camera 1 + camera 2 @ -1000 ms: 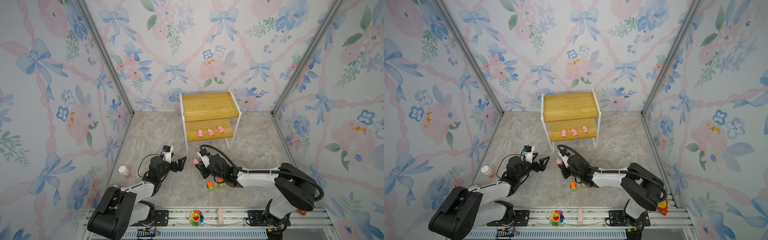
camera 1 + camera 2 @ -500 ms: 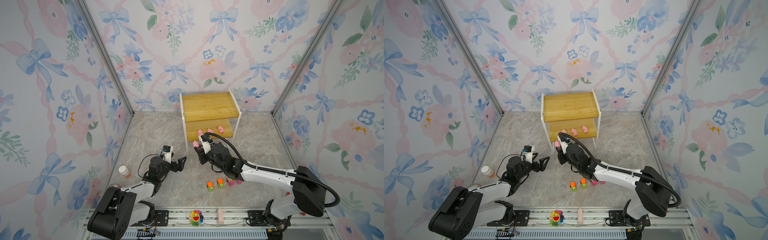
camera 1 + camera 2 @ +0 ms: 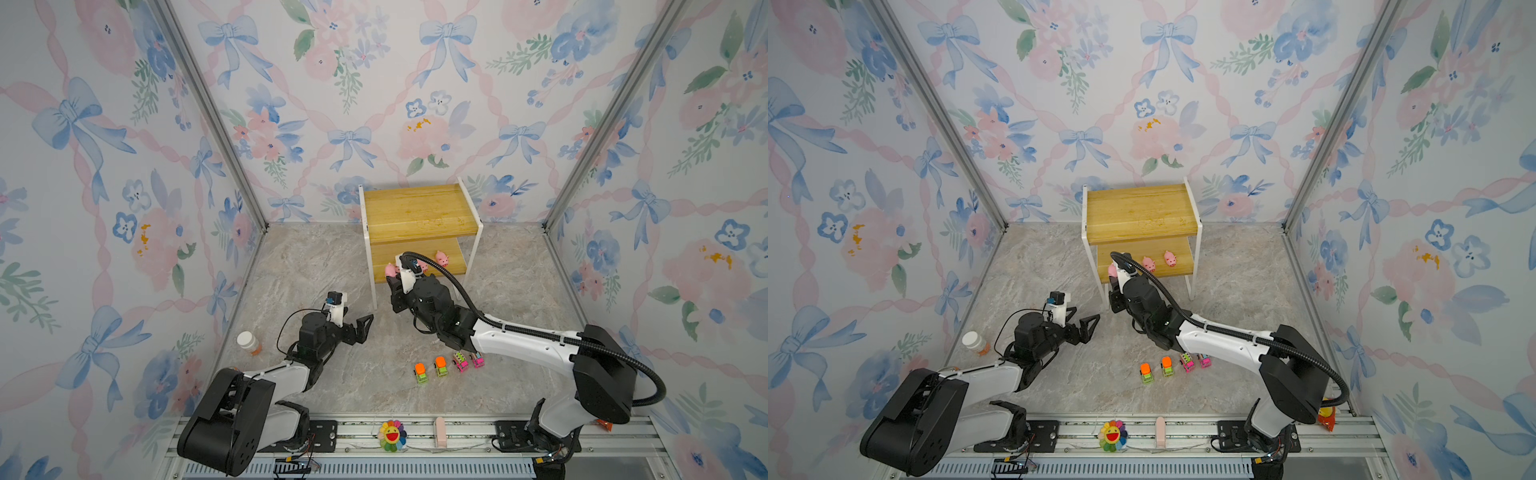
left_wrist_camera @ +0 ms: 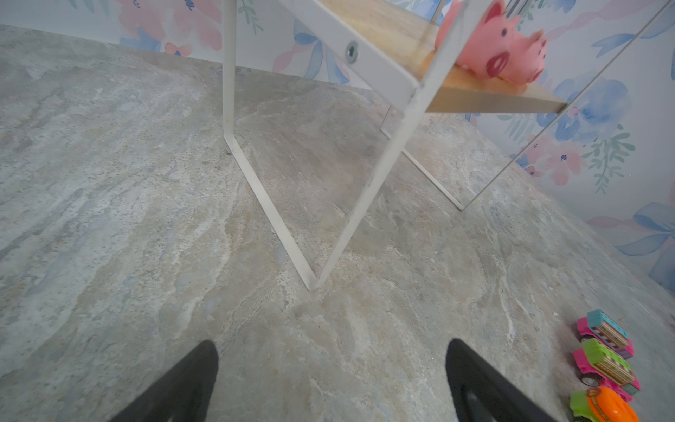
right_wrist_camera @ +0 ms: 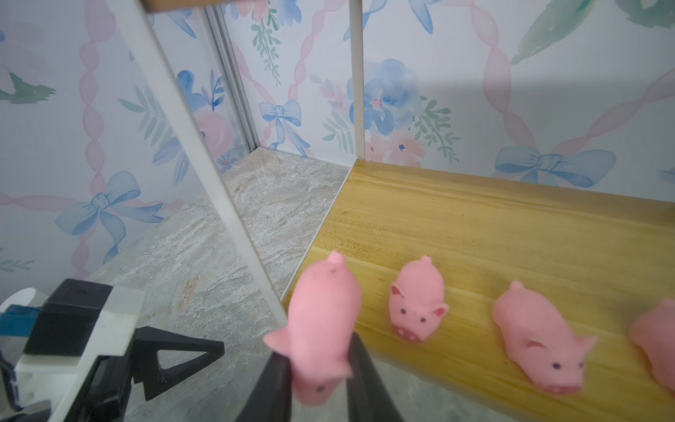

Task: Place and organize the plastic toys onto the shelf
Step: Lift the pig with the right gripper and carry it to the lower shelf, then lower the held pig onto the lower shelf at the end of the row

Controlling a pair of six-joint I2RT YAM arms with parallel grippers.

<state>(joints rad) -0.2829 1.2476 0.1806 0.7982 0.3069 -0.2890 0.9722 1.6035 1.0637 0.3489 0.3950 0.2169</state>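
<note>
We pinch a small pink plastic pig (image 5: 321,321) in our nearly closed right gripper (image 5: 317,361), low centre of the wrist frame, at the corner of the lower board of the yellow wooden two-tier shelf (image 5: 475,219), to extend the row of three pigs (image 5: 418,303) there; our left gripper (image 4: 332,350) gapes empty

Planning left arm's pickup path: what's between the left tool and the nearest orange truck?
Nothing; bare tabletop between left tool and orange truck, shown in both top views.
</note>
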